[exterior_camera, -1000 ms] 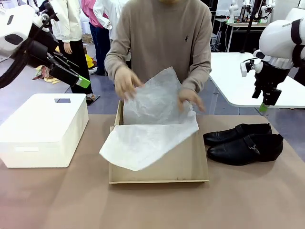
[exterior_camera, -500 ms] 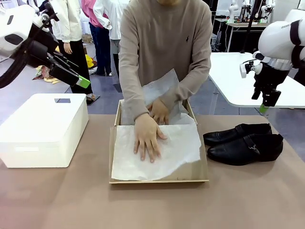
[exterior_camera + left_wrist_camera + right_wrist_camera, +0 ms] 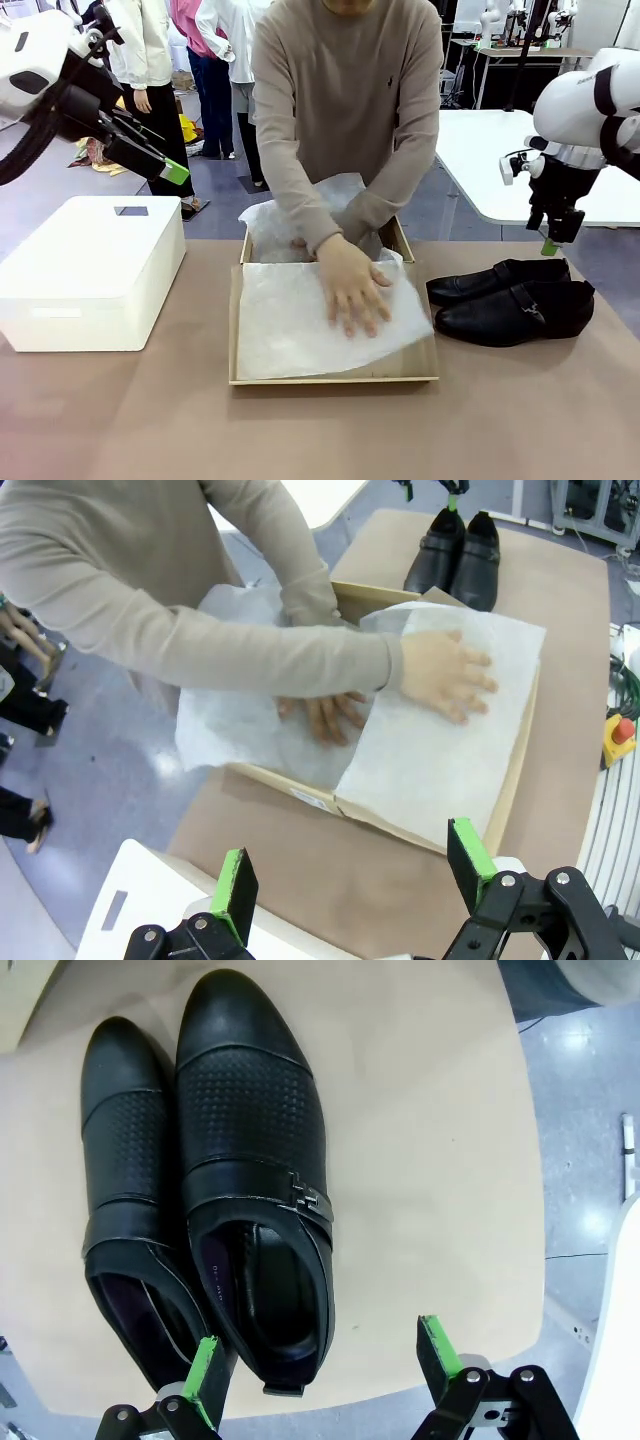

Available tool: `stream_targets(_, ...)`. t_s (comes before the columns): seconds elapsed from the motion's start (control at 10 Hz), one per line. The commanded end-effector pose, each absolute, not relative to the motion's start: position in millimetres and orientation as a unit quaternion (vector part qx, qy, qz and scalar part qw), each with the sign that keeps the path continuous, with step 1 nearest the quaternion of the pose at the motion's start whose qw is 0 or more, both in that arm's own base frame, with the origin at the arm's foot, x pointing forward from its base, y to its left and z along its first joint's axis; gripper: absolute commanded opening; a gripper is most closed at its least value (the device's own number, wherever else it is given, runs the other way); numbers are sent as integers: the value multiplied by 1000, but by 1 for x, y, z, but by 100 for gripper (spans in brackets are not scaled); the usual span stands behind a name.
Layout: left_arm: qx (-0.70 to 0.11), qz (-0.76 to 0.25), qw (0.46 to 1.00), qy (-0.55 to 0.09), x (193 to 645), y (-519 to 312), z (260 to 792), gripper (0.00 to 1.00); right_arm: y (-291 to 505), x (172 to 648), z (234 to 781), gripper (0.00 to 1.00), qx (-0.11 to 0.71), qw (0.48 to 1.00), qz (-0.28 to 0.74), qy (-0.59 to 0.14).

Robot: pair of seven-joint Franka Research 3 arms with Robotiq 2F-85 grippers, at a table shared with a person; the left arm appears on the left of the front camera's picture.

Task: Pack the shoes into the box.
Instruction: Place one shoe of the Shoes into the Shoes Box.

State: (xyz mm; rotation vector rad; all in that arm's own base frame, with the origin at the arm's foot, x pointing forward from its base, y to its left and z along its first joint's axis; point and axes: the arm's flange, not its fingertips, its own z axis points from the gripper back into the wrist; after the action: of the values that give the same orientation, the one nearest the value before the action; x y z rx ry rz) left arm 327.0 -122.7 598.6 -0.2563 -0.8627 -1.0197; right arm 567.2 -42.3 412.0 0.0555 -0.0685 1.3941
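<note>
The left claw hung wide and empty. The person's hand pressed tissue flat in the box. The shoes lay just right of it on the surface. The right claw, wide above them, should wait until that hand clears.

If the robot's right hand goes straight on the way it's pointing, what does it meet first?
Probably the buckled black shoe lying on the table below the open right hand, near its strap, though depth is unclear.
</note>
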Motion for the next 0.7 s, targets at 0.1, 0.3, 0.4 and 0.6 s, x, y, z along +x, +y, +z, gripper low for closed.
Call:
stream_targets(0.1,-123,-472,776,-400,327,-122,598,100,-48,582,401,100,41,757,650,-50)
stream_targets(0.3,-123,-472,776,-400,327,-122,598,100,-49,585,392,100,52,760,646,-48)
stream_targets(0.4,-123,-472,776,-400,327,-122,598,100,-49,586,388,100,56,761,645,-47)
stream_targets(0.6,-123,-472,776,-400,327,-122,598,100,-50,590,381,100,59,762,643,-45)
